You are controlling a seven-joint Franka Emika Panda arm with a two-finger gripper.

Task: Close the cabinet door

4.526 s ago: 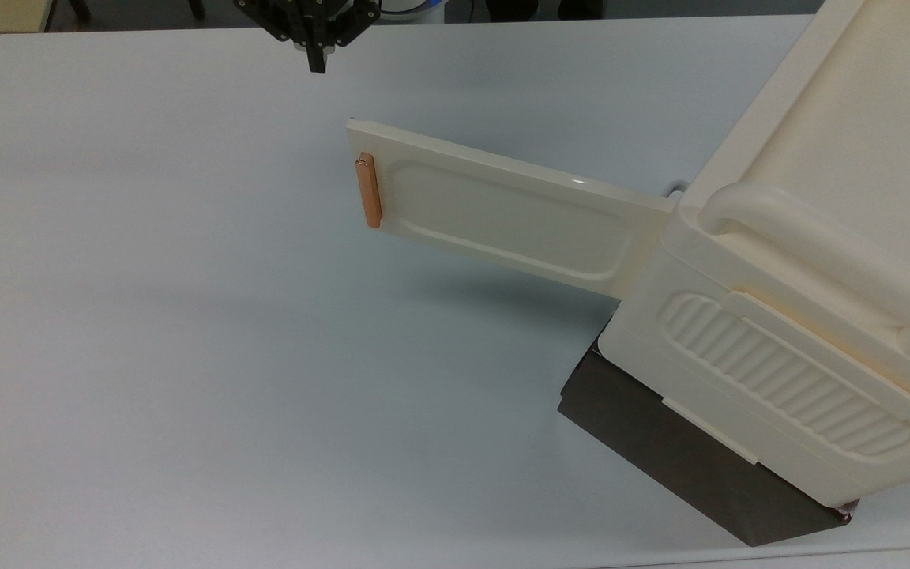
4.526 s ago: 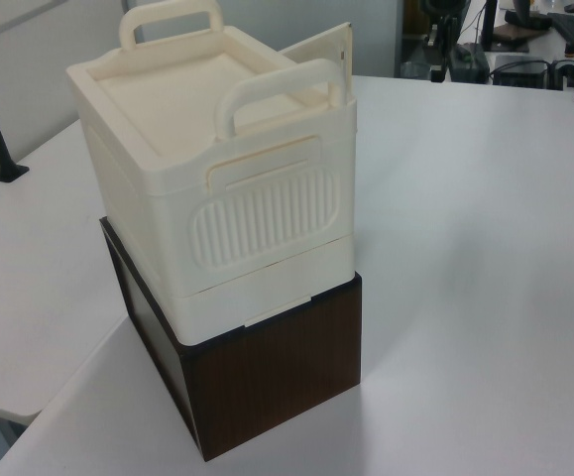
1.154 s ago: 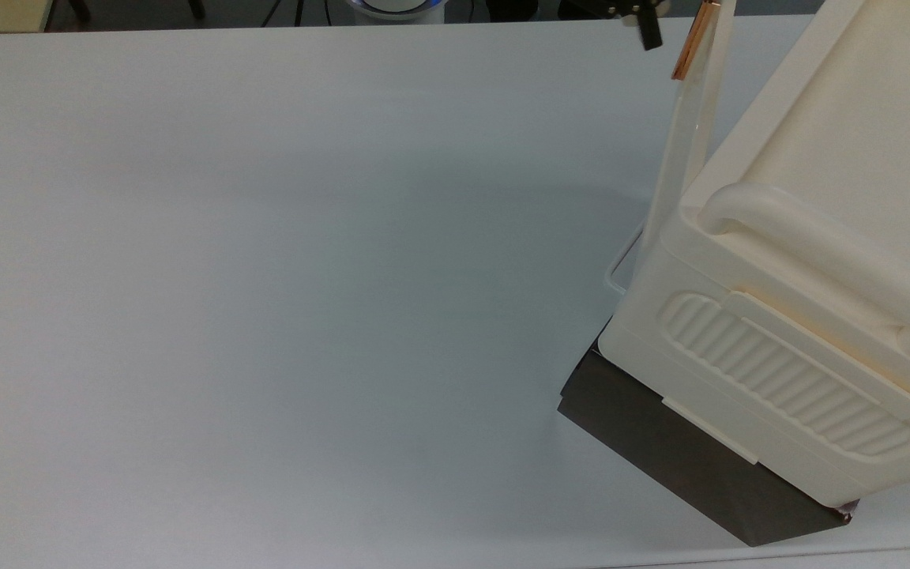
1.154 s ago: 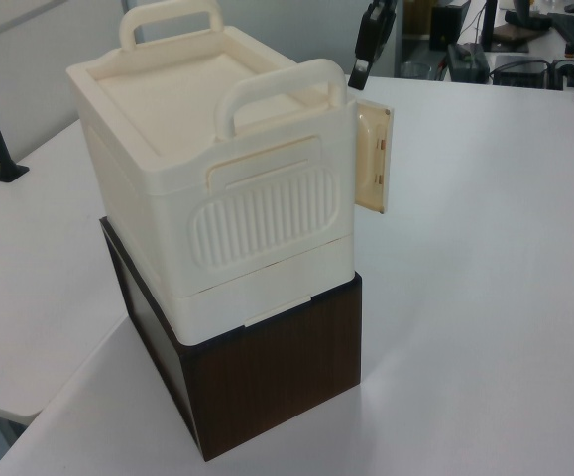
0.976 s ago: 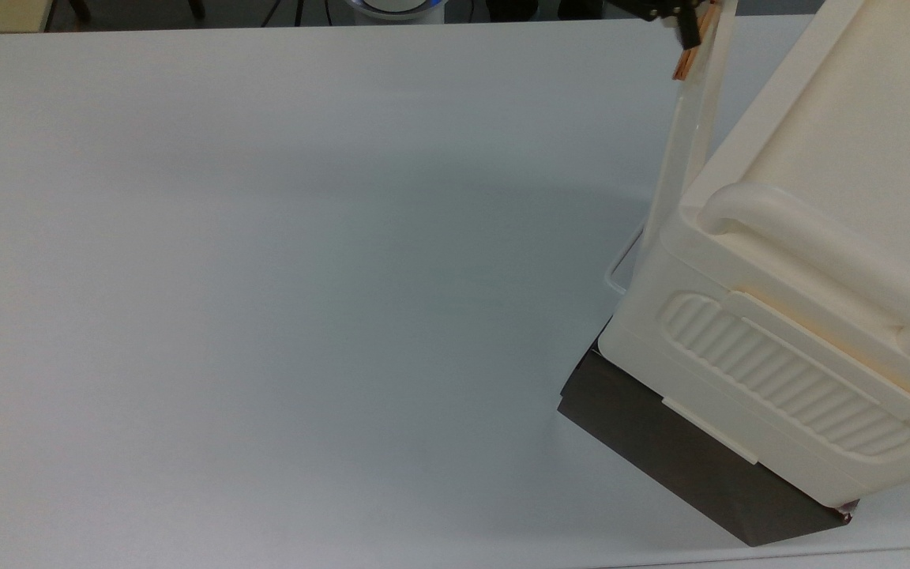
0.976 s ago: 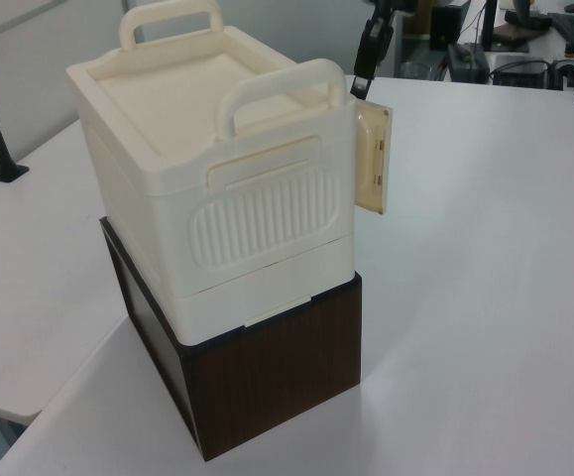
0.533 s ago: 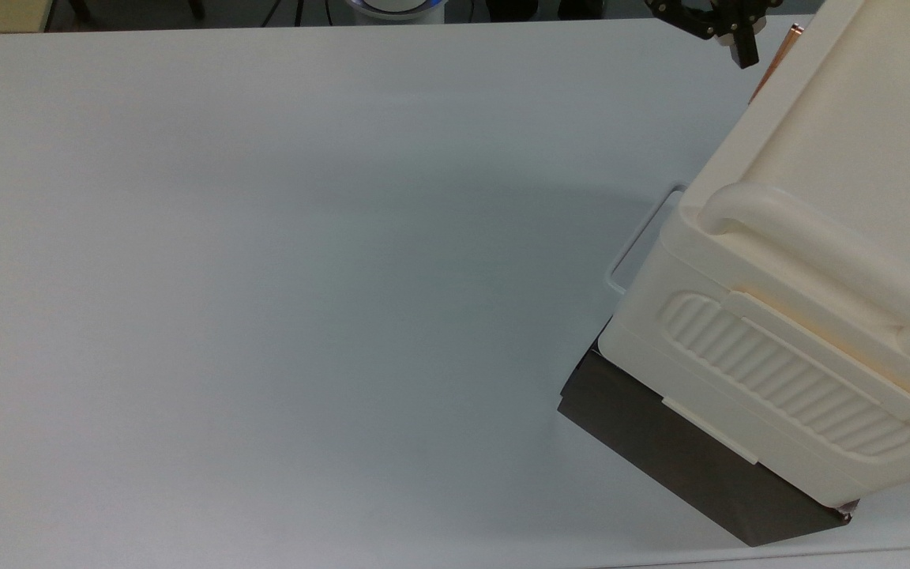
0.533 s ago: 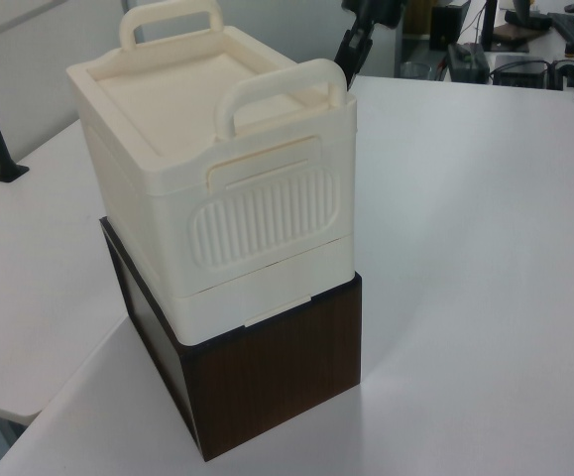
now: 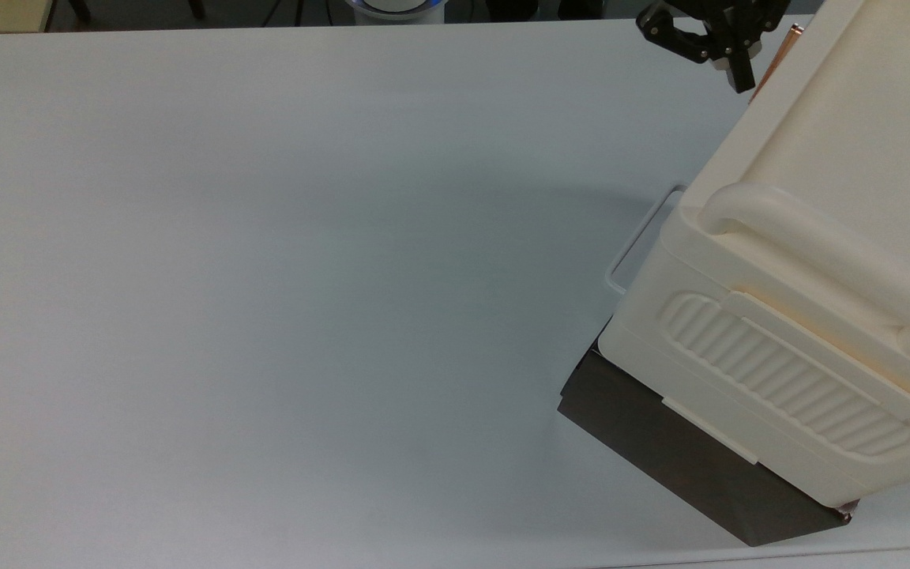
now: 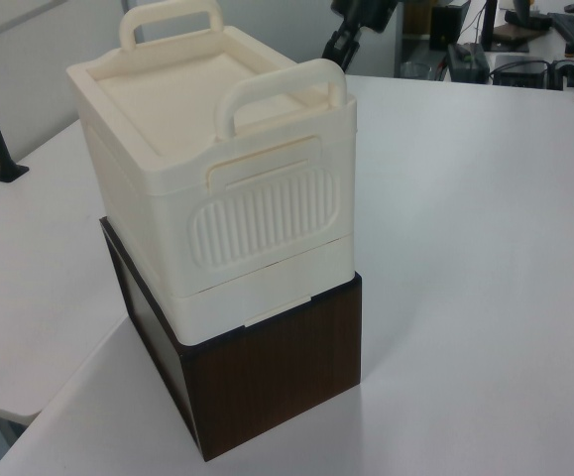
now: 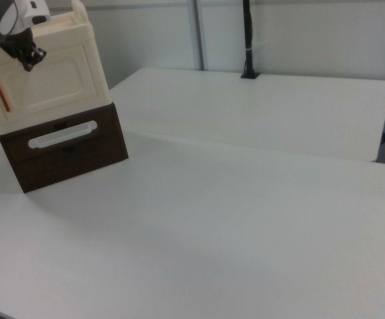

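1. The cabinet door (image 11: pixel 46 83) sits flat against the cabinet (image 10: pixel 217 198), at the right view's far left.
2. My gripper (image 9: pixel 739 75) hangs just beside its orange handle (image 11: pixel 2 95), holding nothing. It is shut.
3. I think the closing is done.

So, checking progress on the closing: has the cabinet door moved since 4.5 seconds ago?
Yes. The cabinet door swung from sticking out over the table to flush against the cabinet front.

A white table (image 9: pixel 265 276) with a black pole (image 11: pixel 247 40) clamped behind.
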